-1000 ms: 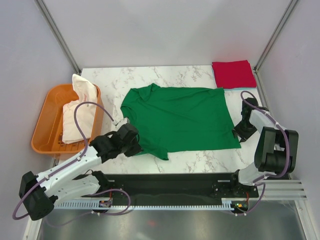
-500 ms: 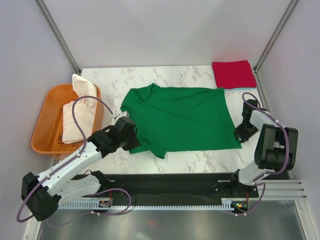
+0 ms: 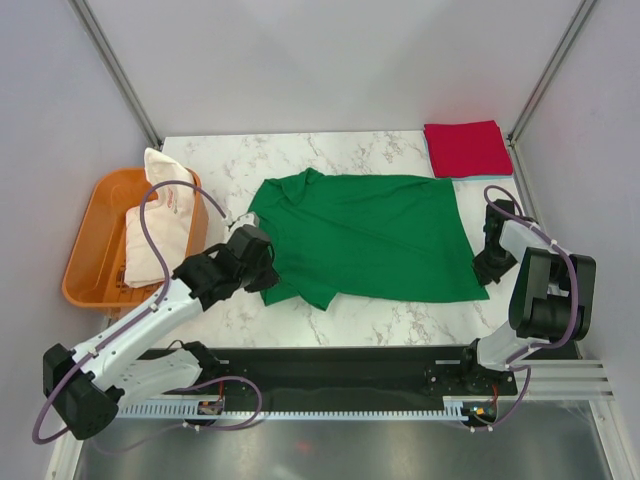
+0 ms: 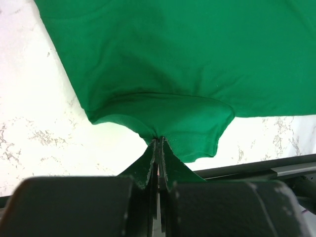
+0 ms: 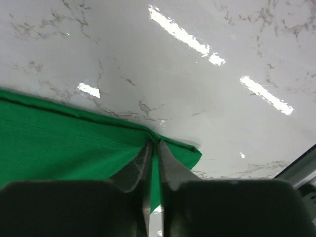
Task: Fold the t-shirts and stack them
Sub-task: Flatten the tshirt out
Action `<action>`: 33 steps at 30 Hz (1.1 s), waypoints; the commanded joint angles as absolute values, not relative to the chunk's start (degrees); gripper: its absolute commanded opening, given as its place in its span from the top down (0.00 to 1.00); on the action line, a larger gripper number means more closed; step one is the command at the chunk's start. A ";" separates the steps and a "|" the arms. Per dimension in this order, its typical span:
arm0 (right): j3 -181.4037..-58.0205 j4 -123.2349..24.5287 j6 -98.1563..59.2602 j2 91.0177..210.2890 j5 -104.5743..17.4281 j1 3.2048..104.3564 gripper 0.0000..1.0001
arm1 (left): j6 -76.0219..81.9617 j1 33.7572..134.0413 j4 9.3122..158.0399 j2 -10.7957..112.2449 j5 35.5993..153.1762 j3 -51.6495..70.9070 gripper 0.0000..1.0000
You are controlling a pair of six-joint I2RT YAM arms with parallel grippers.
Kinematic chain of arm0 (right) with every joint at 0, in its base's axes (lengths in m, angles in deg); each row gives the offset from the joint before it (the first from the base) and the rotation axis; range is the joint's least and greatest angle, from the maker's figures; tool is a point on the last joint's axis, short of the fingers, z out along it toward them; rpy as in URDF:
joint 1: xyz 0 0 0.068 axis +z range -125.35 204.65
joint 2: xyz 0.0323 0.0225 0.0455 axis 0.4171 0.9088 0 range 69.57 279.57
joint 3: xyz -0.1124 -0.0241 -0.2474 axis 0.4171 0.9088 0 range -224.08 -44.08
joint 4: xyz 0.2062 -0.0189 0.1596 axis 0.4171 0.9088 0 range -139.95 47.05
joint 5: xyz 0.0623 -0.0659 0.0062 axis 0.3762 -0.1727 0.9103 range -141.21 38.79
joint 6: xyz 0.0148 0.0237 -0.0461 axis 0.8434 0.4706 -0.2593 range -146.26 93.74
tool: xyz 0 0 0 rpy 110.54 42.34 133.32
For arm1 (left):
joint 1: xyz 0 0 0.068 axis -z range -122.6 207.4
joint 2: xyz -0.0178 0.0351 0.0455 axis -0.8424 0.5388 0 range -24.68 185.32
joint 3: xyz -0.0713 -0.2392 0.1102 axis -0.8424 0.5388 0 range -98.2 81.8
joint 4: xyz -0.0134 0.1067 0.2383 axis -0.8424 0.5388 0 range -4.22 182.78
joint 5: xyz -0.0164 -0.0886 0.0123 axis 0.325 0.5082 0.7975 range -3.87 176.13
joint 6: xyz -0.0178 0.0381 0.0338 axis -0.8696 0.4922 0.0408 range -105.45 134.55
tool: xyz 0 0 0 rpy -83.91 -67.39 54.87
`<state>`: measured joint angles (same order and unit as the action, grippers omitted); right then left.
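The right claw (image 5: 153,144) has pinched shut on the green t-shirt (image 3: 370,235) corner; the left claw (image 4: 158,146) has lifted its sleeve higher above the table.

Left tool (image 4: 158,144), right tool (image 5: 153,144) pinched tight

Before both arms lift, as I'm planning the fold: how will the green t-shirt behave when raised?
Probably floppy: the green t-shirt bunches where the left tool pinches its sleeve. Likely light: the right tool holds its hem corner by a thin pinch. It should slide easily over the glossy table.
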<state>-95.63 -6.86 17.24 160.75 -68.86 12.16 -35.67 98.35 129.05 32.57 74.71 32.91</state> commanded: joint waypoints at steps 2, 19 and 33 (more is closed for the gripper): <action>-97.95 -3.02 14.96 160.80 -71.43 12.00 0.76 | -32.30 98.18 130.25 31.74 72.33 29.59 0.98; -95.67 3.66 15.13 154.83 -69.15 10.86 0.61 | -28.69 98.18 125.95 30.87 78.29 33.54 0.98; -89.87 -4.68 17.68 157.90 -69.49 10.77 0.64 | -26.76 98.18 123.48 30.34 79.27 34.95 0.98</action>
